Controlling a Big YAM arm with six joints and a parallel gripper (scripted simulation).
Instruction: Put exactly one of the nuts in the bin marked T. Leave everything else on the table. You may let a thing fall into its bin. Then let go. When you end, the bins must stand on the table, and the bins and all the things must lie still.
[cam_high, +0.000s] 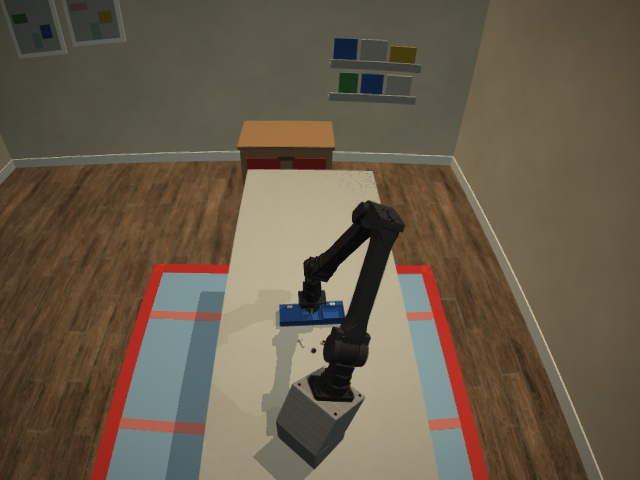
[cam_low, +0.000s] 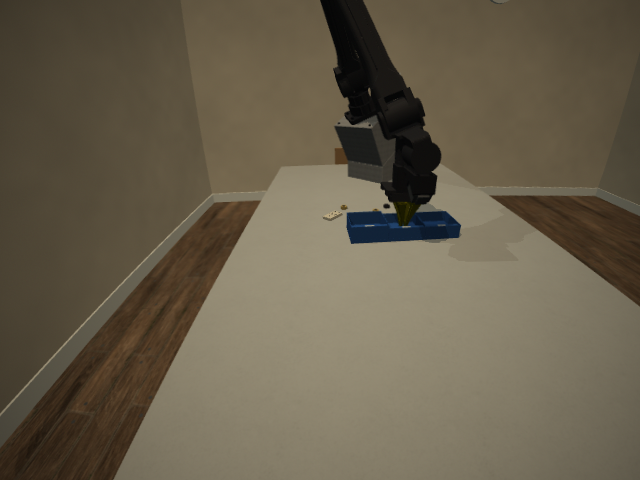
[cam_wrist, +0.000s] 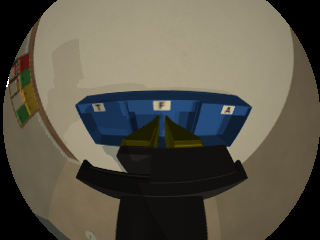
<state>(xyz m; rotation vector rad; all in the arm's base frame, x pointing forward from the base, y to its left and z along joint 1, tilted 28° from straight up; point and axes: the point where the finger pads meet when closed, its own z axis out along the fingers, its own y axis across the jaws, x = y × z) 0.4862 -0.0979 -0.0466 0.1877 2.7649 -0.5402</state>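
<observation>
The jaws (cam_high: 310, 311) (cam_low: 404, 224) are all but closed, with nothing visible between them, over the middle of the blue bin row (cam_high: 294, 321) (cam_low: 372, 236) (cam_wrist: 162, 95). Two small, brassy, roundish pieces, probably nuts, lie on the table (cam_high: 289, 232) (cam_low: 361, 335) (cam_wrist: 175, 50) on the arm-base side of the row. Best lift clear of its thin, straight walls, open over one nut, grip squarely, then release above bin T (cam_high: 289, 315) (cam_low: 440, 221) (cam_wrist: 107, 122).

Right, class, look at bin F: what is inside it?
In bin F, only blue floor and walls show, with no loose thing visible. The shut gripper covers part of the inside, so whatever lies behind its fingers cannot be seen.
</observation>
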